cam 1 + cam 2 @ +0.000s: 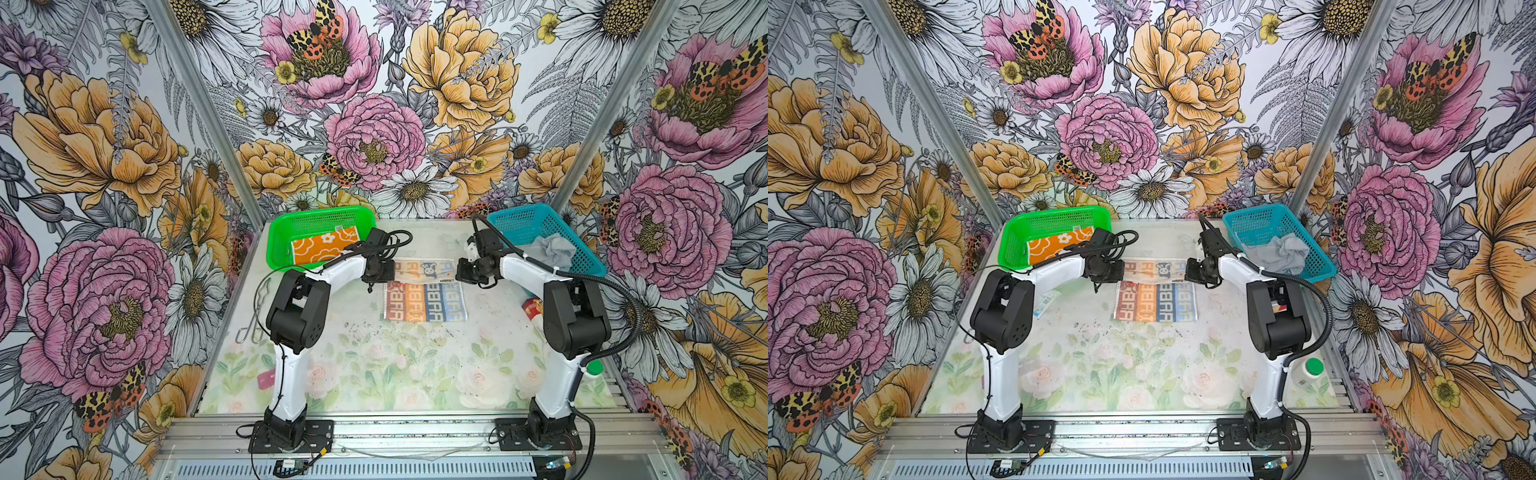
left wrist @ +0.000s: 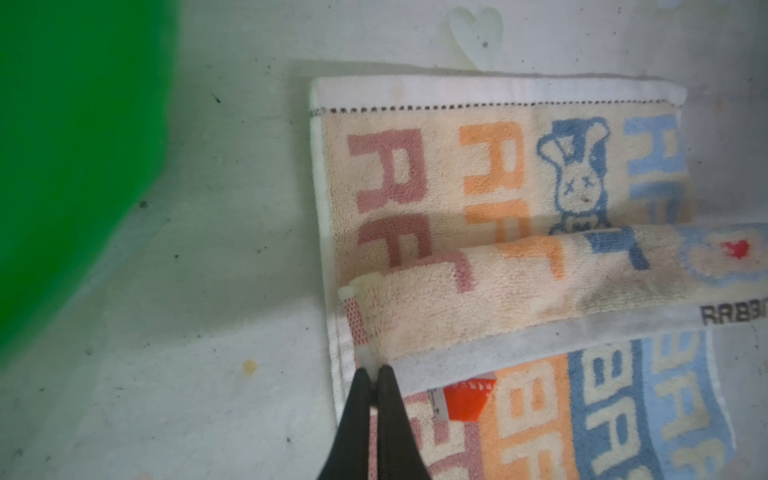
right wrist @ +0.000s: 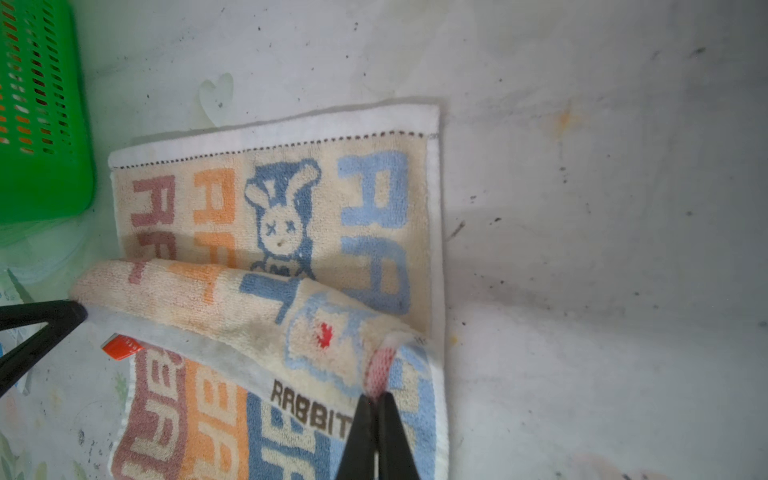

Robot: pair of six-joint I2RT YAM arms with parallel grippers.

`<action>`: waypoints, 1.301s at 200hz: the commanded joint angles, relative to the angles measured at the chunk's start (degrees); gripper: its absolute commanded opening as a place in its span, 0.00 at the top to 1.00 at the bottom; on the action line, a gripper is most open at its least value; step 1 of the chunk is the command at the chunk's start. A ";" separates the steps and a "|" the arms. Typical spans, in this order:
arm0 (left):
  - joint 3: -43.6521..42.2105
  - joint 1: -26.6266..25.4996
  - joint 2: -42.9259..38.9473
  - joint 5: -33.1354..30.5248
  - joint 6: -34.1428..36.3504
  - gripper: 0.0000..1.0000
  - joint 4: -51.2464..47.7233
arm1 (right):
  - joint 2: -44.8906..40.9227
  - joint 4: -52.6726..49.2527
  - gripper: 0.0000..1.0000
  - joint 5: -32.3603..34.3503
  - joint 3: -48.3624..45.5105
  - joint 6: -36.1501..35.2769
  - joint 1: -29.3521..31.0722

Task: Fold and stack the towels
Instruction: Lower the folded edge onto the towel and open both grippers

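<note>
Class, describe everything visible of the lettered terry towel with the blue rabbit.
The lettered terry towel lies partly folded on the pale floral table. Far part: cream pile, red, orange and blue letters, a blue rabbit. Near part: red, orange and blue panels. White hems, dotted stitching, an orange tag. Its raised, curled hem reading RABBIT is pinched at both corners by the left gripper and right gripper.

The left tool [image 2: 376, 376] pinches the lettered towel's [image 2: 519, 174] lifted corner.

Left arm [image 1: 291, 374], right arm [image 1: 557, 390]: white shells, black joints (corrugated black hose [image 1: 640, 318] on right only); left hand [image 2: 376, 374], right hand [image 3: 376, 399] black, tapered.
</note>
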 commanded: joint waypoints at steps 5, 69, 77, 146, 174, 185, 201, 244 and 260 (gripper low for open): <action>2.44 0.81 -0.23 -0.29 1.49 1.00 0.04 | 1.25 1.46 1.00 -1.30 3.33 -1.47 -0.19; 6.28 0.88 -0.52 -2.20 1.92 1.00 -1.03 | 2.42 1.34 1.00 -2.32 6.25 -1.29 -1.26; 6.62 1.01 -0.48 -2.47 2.06 1.00 -1.07 | 2.45 1.40 1.00 -2.36 6.42 -1.16 -1.51; 10.32 1.52 2.42 -2.79 2.37 1.00 -2.03 | 7.31 1.35 1.00 -2.66 9.85 -1.42 -2.54; 14.16 2.20 5.56 -2.48 2.81 1.00 -3.61 | 9.47 1.39 1.00 -2.94 11.59 -1.33 -2.70; 15.38 2.30 6.72 -2.24 3.01 1.00 -3.99 | 10.17 1.33 1.00 -2.87 12.36 -1.40 -2.76; 16.73 2.45 8.12 -2.27 3.11 1.00 -4.06 | 11.20 1.26 1.00 -3.09 13.22 -1.41 -2.98; 20.98 2.43 11.13 -2.66 3.43 0.95 -4.80 | 12.43 1.21 1.00 -3.25 15.36 -1.28 -3.46; 22.89 2.22 12.03 -3.42 3.76 0.83 -4.81 | 12.74 1.14 0.96 -3.25 16.08 -1.12 -3.68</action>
